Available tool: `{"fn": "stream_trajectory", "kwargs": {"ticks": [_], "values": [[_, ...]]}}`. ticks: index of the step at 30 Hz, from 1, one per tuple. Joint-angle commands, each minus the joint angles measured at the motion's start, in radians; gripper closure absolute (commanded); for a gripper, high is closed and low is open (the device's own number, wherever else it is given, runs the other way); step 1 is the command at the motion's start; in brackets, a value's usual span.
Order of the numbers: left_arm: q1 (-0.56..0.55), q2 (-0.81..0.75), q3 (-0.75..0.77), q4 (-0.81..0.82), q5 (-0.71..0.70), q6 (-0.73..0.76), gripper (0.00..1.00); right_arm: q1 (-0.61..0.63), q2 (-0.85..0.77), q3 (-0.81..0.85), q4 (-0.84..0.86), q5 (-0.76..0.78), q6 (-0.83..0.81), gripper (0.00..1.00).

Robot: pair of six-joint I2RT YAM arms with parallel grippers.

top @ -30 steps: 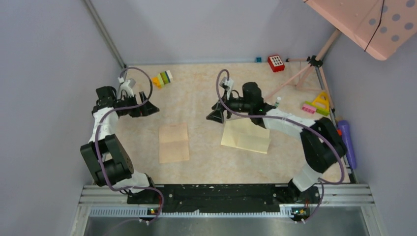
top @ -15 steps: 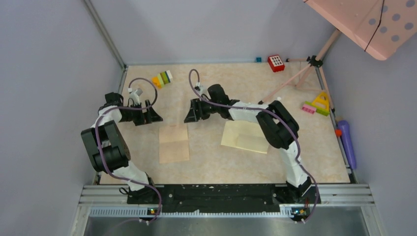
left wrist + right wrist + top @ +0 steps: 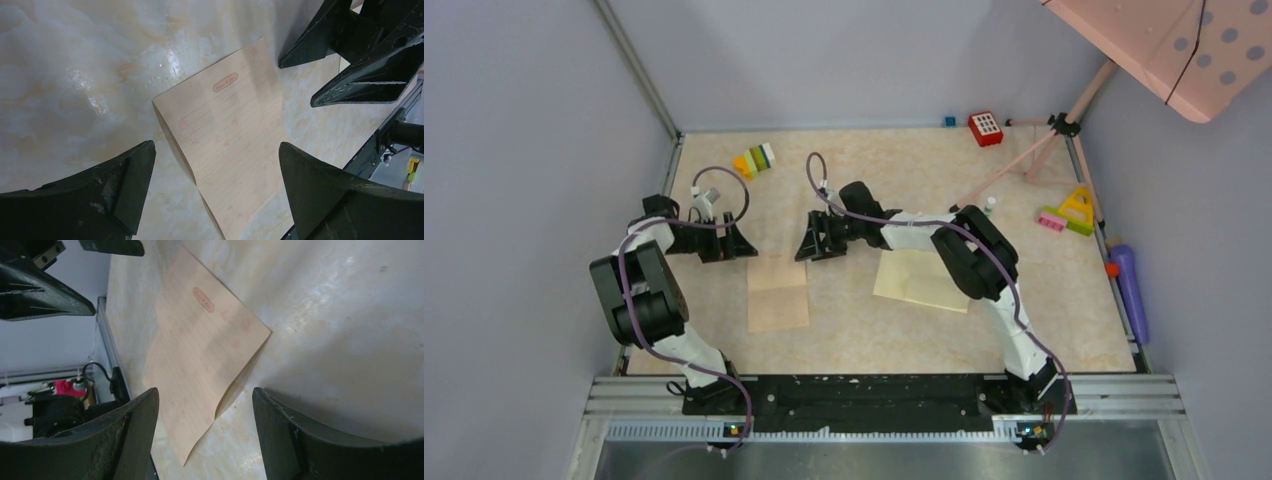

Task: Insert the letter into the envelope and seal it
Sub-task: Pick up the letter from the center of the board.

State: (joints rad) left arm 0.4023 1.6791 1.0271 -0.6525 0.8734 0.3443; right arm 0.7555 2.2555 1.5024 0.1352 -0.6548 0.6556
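**Q:** Which relation is deciding the coming move?

**A:** I am watching the tan, lined paper letter (image 3: pixel 777 292), which is lying flat with its long axis running from the arm bases toward the far wall. Its far short edge is sitting between the two grippers. The left gripper (image 3: pixel 732 246) is hovering off the letter's far-left corner, jaws spread wide and holding nothing. The right gripper (image 3: pixel 816 245) is hovering off the far-right corner, jaws parted and also empty. I am judging neither arm clearly nearer.

**Q:** And the pale cream rectangular paper envelope (image 3: pixel 921 280)?

**A:** It is lying to the right of the letter, apart from it. The right arm is covering its far part, so I am not making out how the flap lies.
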Motion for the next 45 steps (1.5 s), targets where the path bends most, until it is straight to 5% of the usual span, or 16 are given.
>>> {"fn": "stream_trajectory", "kwargs": {"ticks": [1, 22, 29, 36, 45], "values": [[0.0, 0.011, -0.006, -0.01, 0.02, 0.042, 0.02, 0.024, 0.051, 0.039, 0.028, -0.043, 0.06, 0.31], [-0.019, 0.009, -0.025, -0.022, 0.069, 0.071, 0.02, 0.034, 0.122, 0.0, 0.2, -0.127, 0.305, 0.38], [-0.019, 0.018, -0.014, -0.04, 0.087, 0.083, 0.02, 0.038, 0.161, 0.019, 0.254, -0.163, 0.309, 0.57], [-0.005, 0.017, 0.045, -0.102, 0.159, 0.088, 0.02, 0.039, 0.18, 0.05, 0.347, -0.239, 0.319, 1.0], [0.029, -0.078, 0.237, -0.271, 0.377, 0.122, 0.02, 0.001, 0.036, 0.161, 0.157, -0.341, 0.066, 1.0]]}}
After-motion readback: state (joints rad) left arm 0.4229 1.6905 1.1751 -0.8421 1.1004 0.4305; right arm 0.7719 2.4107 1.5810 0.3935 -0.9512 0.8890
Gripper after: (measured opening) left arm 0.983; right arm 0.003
